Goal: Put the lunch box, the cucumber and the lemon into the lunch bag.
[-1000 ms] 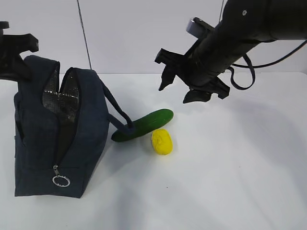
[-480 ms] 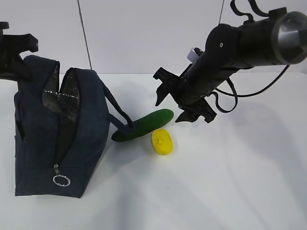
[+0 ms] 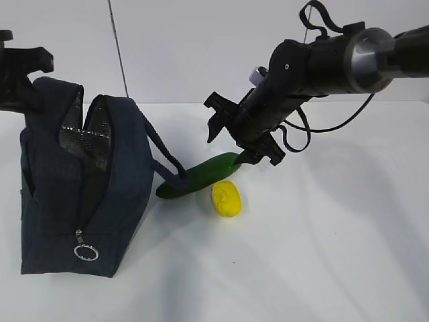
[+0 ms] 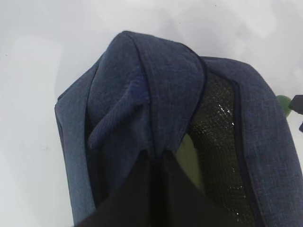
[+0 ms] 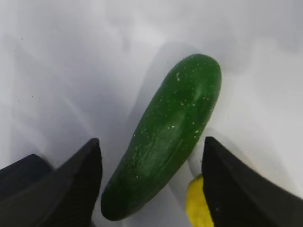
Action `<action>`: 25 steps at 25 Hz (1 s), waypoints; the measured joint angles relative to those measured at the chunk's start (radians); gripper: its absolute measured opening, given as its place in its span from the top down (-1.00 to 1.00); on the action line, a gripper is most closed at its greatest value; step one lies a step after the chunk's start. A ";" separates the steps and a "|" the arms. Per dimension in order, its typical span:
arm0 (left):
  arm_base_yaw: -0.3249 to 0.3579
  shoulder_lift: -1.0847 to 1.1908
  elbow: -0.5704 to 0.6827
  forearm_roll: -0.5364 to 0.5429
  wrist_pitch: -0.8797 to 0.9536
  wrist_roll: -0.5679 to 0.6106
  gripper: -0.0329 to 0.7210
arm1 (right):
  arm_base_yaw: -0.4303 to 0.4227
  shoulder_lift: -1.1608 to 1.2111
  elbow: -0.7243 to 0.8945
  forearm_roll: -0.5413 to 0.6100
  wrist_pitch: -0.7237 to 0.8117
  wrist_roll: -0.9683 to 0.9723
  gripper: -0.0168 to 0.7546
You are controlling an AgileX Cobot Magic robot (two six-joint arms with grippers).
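Two claws are engaged: the left claw (image 3: 23, 74) is clamped on the lunch bag (image 3: 80, 194), keeping it open; the right claw (image 5: 151, 179), jaws apart, straddles the cucumber (image 5: 165, 137) lying on the surface (image 3: 322, 255) beside the lemon (image 3: 226, 198).

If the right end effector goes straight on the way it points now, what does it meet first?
Most likely the cucumber: the open right end effector straddles it, with the lemon just beside. Depth is unclear.

lunch box (image 4: 189, 158) mostly hidden inside lunch bag (image 4: 156, 94)
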 joint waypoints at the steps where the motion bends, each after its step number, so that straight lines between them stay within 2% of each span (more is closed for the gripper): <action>1: 0.000 0.000 0.000 0.002 0.000 0.000 0.93 | 0.000 0.004 -0.004 0.000 0.013 0.000 -0.35; 9: 0.000 0.000 0.000 0.002 -0.002 0.000 0.93 | 0.000 0.050 -0.050 -0.019 0.056 0.000 -0.35; 25: 0.000 0.000 0.000 0.002 -0.002 0.000 0.93 | 0.000 0.081 -0.055 -0.033 0.040 0.013 -0.35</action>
